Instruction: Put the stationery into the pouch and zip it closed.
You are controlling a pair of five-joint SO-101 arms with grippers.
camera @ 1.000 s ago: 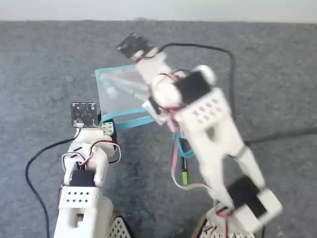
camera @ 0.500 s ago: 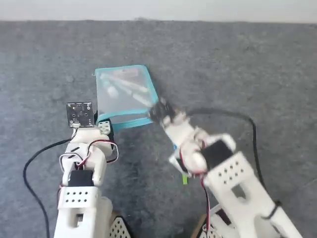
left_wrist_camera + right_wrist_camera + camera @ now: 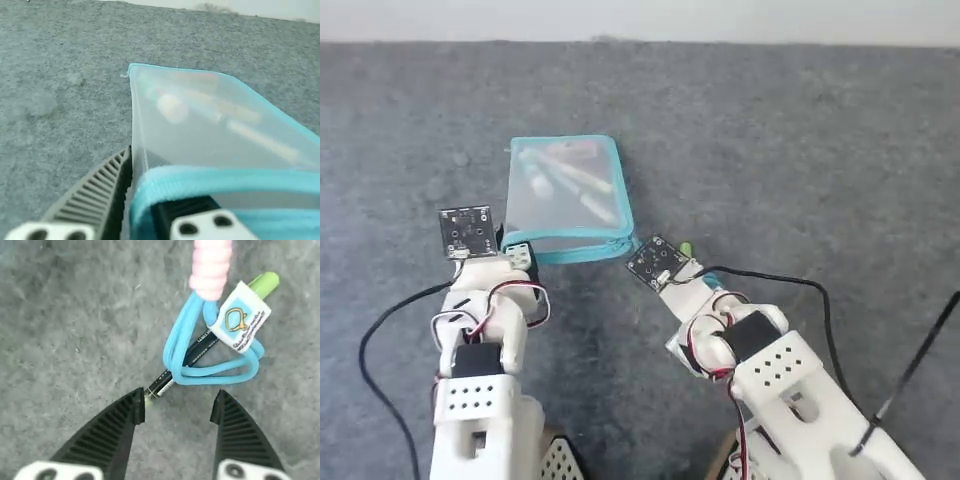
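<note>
Grey felt covered the desk [image 3: 820,120], and the left tool [image 3: 142,172] was clamped on the teal zip edge of the clear pouch [image 3: 565,195], which lay flat with pens [image 3: 575,180] inside. The right tool [image 3: 177,400] hung spread wide over a green-capped pen [image 3: 200,347] tangled with a blue cord loop [image 3: 176,345], near the pouch's corner.

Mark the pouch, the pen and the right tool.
pouch [image 3: 225,179]: left wrist view, on its teal zip band.
pen [image 3: 199,352]: right wrist view, on the black barrel.
right tool [image 3: 179,397]: right wrist view, midway between its open fingertips.
</note>
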